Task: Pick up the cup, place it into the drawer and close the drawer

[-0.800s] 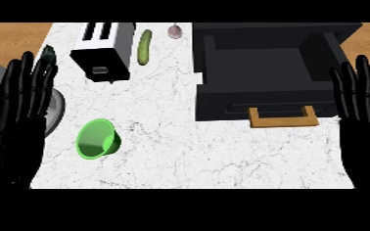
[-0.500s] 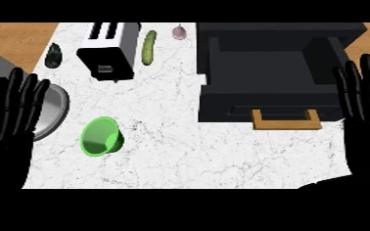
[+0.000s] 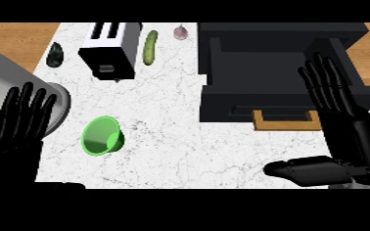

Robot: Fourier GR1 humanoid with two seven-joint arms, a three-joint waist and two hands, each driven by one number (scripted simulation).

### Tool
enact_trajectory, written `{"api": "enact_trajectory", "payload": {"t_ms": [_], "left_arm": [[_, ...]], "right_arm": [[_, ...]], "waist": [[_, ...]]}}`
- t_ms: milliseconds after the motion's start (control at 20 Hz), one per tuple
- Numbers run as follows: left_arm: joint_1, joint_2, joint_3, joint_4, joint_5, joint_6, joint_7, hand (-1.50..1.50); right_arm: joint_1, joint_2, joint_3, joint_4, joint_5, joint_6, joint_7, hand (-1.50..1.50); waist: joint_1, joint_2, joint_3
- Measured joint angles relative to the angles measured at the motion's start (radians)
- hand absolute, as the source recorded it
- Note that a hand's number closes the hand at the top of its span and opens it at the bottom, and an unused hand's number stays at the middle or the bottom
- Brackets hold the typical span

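Both hands open, empty. Left hand (image 3: pixel 25 120) should reach right to cup (image 3: pixel 101 135), lower left, wrapping its rim.

Both hands are glossy black all over: the left hand (image 3: pixel 25 120) shows long, slim, segmented fingers, and the right hand (image 3: pixel 339 115) shows the same ridged fingers plus a thick, rounded black thumb
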State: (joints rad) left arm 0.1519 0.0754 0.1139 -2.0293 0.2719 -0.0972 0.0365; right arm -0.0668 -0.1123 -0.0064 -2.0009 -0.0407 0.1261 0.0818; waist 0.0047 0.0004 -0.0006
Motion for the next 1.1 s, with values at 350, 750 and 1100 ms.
{"api": "enact_trajectory", "payload": {"t_ms": [350,750,1100], "left_arm": [[-0.062,0.023,0.067,0.235,-0.019,-0.022,-0.079,-1.50],[-0.079,0.041,0.119,0.516,-0.067,-0.069,-0.254,-1.50],[-0.105,0.060,0.151,0.745,-0.109,-0.093,-0.404,-1.50]], "right_arm": [[-0.087,-0.024,-0.045,0.086,-0.032,0.029,-0.004,-1.50],[-0.134,-0.031,-0.068,0.105,-0.037,0.030,0.000,-1.50],[-0.156,-0.044,-0.086,0.122,-0.043,0.041,0.004,-1.50]], "waist": [[-0.003,0.000,0.000],[-0.005,0.000,0.000],[-0.005,0.000,0.000]]}}
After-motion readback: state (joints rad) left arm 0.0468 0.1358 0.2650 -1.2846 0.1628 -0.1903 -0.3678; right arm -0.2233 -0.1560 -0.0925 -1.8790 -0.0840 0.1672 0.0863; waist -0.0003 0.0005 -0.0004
